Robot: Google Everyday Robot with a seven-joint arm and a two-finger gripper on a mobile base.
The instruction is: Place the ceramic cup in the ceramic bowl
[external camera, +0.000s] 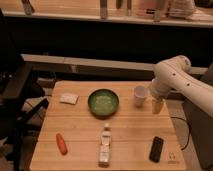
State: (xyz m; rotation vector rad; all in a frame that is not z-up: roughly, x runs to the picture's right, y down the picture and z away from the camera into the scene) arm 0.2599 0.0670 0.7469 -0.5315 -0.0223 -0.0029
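White ceramic cup [140, 95] upright on worktop [131, 134], near 3 o'clock of green ceramic bowl [103, 102]; claw [157, 105] hangs just beside it at its 3 o'clock, spread wide, holding nothing.

Wooden table [131, 134], lit ledge [65, 15] behind

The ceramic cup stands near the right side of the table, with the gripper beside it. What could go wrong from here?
1. The gripper hangs open close to the right of the ceramic cup, not around it. If it comes in sideways, a finger might knock the cup over rather than enclose it.
2. The ceramic bowl is shallow, so a cup released high or tilted could tip out onto the table.
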